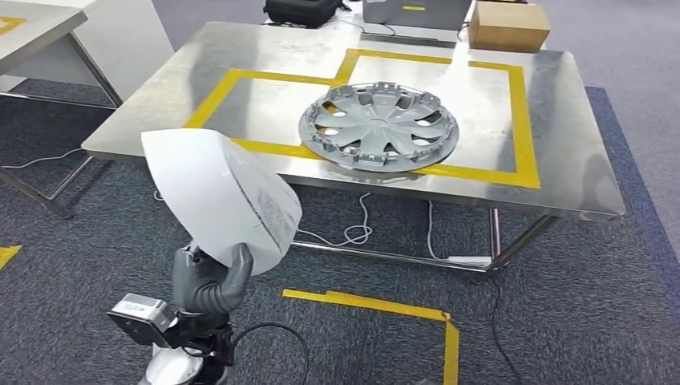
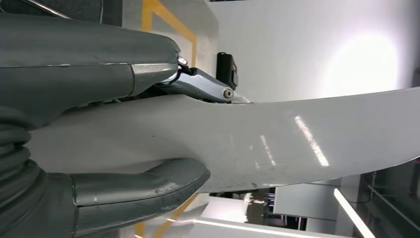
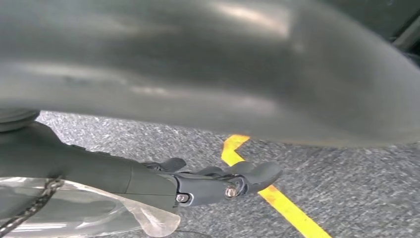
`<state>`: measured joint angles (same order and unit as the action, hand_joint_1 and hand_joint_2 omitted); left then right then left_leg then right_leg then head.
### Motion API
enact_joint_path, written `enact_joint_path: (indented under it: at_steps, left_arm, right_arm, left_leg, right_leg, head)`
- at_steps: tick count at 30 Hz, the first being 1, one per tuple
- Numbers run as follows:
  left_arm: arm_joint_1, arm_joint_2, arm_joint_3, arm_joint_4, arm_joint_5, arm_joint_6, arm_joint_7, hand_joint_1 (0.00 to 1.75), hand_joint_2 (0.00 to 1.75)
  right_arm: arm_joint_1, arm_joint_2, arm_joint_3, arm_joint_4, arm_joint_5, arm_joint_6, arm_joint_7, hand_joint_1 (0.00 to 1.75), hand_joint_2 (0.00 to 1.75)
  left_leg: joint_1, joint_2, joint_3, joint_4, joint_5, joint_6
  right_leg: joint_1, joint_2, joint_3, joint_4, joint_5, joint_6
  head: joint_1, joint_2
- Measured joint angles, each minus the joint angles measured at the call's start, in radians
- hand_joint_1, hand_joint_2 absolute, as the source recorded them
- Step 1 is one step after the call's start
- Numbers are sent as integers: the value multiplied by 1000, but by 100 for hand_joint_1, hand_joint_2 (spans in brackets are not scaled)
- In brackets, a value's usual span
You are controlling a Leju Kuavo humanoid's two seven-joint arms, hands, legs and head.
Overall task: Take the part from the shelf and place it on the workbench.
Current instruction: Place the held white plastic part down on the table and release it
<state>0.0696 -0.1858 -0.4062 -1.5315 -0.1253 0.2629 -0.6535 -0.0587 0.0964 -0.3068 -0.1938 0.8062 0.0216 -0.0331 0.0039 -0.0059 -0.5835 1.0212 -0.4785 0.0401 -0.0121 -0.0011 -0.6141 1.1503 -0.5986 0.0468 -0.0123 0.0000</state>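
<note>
The left hand [image 1: 210, 282] grips the lower edge of a curved white plastic panel [image 1: 216, 192], holding it upright over the carpet, short of the steel worktop [image 1: 561, 172] where a grey wheel cover [image 1: 378, 125] already lies inside yellow tape; so pickup looks done, placing remains. The left wrist view shows thumb and fingers [image 2: 138, 191] clamped either side of the panel. The right wrist view shows the right hand [image 3: 218, 183] hanging low over the carpet, fingers loosely apart, holding nothing.

Looks like a robot test lab or workshop floor. Ahead of the left hand [image 1: 210, 281], a steel workbench [image 1: 240, 56] marked off in yellow tape, a wheel cover [image 1: 378, 126] lying on it. Grey carpet [image 1: 577, 305] with taped yellow lines [image 1: 377, 303], loose cables [image 1: 353, 233], a cardboard box [image 1: 508, 26] beyond.
</note>
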Motion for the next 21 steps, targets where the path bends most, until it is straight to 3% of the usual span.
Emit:
enact_joint_path:
  at_steps: [2,3,4,6,7,9,12,14,17,18,19,21]
  left_arm:
    - [1,0,0,0,0,0,0,175,175]
    - [1,0,0,0,0,0,0,175,175]
    - [1,0,0,0,0,0,0,175,175]
    - [1,0,0,0,0,0,0,175,175]
    - [1,0,0,0,0,0,0,175,175]
    - [0,0,0,0,-1,0,0,175,175]
    - [-1,0,0,0,-1,-1,0,175,175]
    - [-3,0,0,0,-2,-1,0,175,175]
    - [-2,3,0,1,-3,-1,1,175,175]
    - [-2,4,0,1,-3,-1,1,175,175]
    - [-1,4,0,1,-3,-1,1,175,175]
    - [-2,4,0,1,-4,-1,1,175,175]
  right_arm:
    - [1,0,0,0,0,2,0,0,0]
    - [3,0,-1,0,0,2,0,0,0]
    - [4,0,-1,0,0,3,0,0,0]
    - [4,0,-4,0,0,4,0,0,0]
    - [3,0,-5,0,0,4,0,0,0]
    - [1,0,-6,0,0,4,0,0,0]
    - [2,0,-8,0,1,6,0,0,0]
    - [1,0,-10,0,1,7,-1,0,0]
    - [-1,0,-14,0,1,9,-2,0,0]
    - [1,0,-15,0,2,9,-2,0,0]
    - [2,0,-15,0,2,9,-2,0,0]
    - [3,0,-15,0,2,10,-3,0,0]
  left_leg:
    - [-2,0,3,0,-5,5]
    - [-2,-1,6,0,-8,5]
    - [-3,-3,11,0,-12,5]
    - [-3,-5,24,1,-22,0]
    - [-5,-5,27,2,-27,-4]
    - [-9,-5,29,4,-32,-13]
    - [-9,-4,30,9,-44,-27]
    - [-6,-3,2,74,-78,-40]
    - [-1,-2,-98,258,-139,-51]
    - [0,-2,-117,282,-132,-52]
    - [1,-2,-117,267,-104,-50]
    - [1,-2,-77,154,-19,-43]
  right_leg:
    - [0,0,-72,112,-29,2]
    - [0,0,-88,127,-17,2]
    - [0,0,-86,102,14,1]
    - [1,0,-41,-16,93,-4]
    - [2,0,-14,-73,114,-8]
    - [4,2,12,-122,116,-14]
    - [1,3,23,-131,109,-27]
    - [-3,2,34,-135,104,-37]
    - [-3,1,50,-135,91,-45]
    - [-3,1,56,-135,86,-45]
    - [-3,2,64,-135,80,-44]
    - [-4,4,81,-136,68,-40]
  head:
    - [1,0]
    - [1,0]
    - [2,0]
    - [1,0]
    - [1,0]
    - [0,0]
    - [-3,0]
    - [-7,0]
    - [-11,0]
    - [-11,0]
    - [-11,0]
    - [-11,0]
